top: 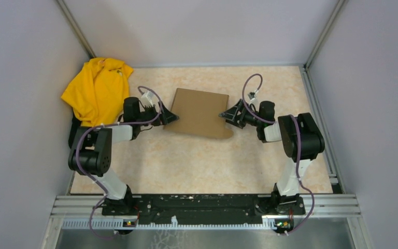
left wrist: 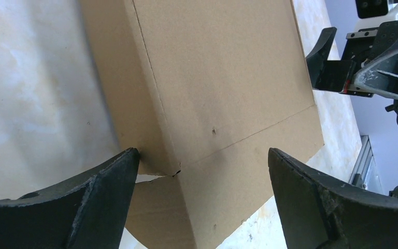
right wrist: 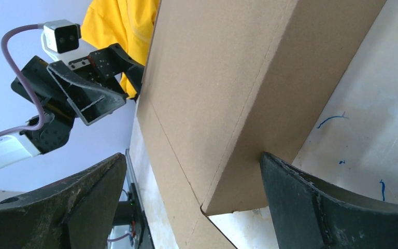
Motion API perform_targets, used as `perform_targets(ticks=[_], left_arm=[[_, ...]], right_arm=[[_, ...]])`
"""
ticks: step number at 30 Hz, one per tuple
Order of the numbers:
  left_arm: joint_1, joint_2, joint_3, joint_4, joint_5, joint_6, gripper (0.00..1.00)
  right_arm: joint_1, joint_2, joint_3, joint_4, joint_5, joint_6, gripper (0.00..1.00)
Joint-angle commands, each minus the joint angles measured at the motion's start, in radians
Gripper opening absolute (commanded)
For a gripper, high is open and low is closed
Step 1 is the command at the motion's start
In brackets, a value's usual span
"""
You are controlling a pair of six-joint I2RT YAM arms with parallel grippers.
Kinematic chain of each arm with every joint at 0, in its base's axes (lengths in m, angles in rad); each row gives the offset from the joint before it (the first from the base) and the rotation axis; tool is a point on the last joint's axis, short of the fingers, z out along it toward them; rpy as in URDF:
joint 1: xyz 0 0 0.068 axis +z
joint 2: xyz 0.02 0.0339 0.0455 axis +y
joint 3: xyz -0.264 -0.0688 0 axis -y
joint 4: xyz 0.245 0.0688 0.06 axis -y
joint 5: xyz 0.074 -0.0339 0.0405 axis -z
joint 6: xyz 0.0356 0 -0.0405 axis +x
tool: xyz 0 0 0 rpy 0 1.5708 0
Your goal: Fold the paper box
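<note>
The cardboard box (top: 199,111) lies on the surface (top: 186,161) between the two pincers, its left edge just ahead of the left pincer (top: 170,117) and its right edge just ahead of the right pincer (top: 225,115). Both pincers are spread wide and pinch nothing — each frames a box corner between its fingers, whether touching I cannot tell. A yellow cloth (top: 96,88) lies bunched behind the left pincer, apart from the box.

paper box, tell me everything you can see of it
Plain brown corrugated cardboard, unmarked, the paper box lies flat on the table, folded shallow, with creased score lines and a rounded tab at its near right corner. The left gripper and right gripper, both open, flank its side edges; contact is unclear.
</note>
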Motion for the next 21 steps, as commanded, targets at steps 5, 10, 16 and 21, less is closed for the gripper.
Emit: perform_targets(ticks=[5,10,16,21], left_arm=[[-0.029,-0.109,0.006,-0.028,0.038,-0.003,0.99],[-0.052,-0.16,0.015,-0.083,0.028,-0.006,0.99],[-0.072,-0.249,0.015,-0.149,0.015,-0.014,0.99],[-0.076,-0.336,0.038,-0.241,0.01,-0.022,0.99]], right_arm=[[0.021,-0.115,0.045,-0.03,-0.022,-0.021,0.99],[0.02,-0.188,0.063,-0.103,-0.024,-0.042,0.99],[0.02,-0.298,0.088,-0.238,-0.019,-0.096,0.99],[0.02,-0.378,0.098,-0.315,-0.018,-0.118,0.99]])
